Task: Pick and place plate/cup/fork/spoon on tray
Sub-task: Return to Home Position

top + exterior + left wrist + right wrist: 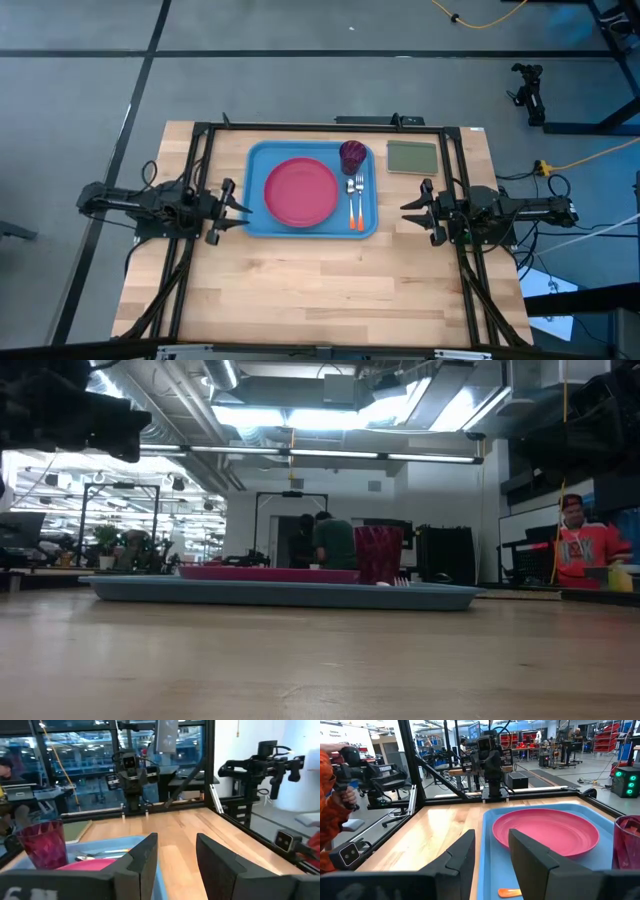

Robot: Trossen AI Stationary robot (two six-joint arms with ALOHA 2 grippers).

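Note:
The light-blue tray (258,222) lies at the table's middle far part. On it lie the pink-red plate (300,192), the dark magenta cup (353,155) upright at the far right corner, and the fork (350,200) and spoon (359,203) side by side, orange handles toward the near edge. My left gripper (240,209) is open and empty just left of the tray. My right gripper (408,211) is open and empty just right of the tray. The plate (545,830) and cup (42,842) also show in the wrist views.
An olive-green square pad (411,157) lies right of the tray at the far edge. A black frame (300,126) runs along the table's far and side edges. Bare wood lies on the table's near half (320,285). People show in the room beyond the table.

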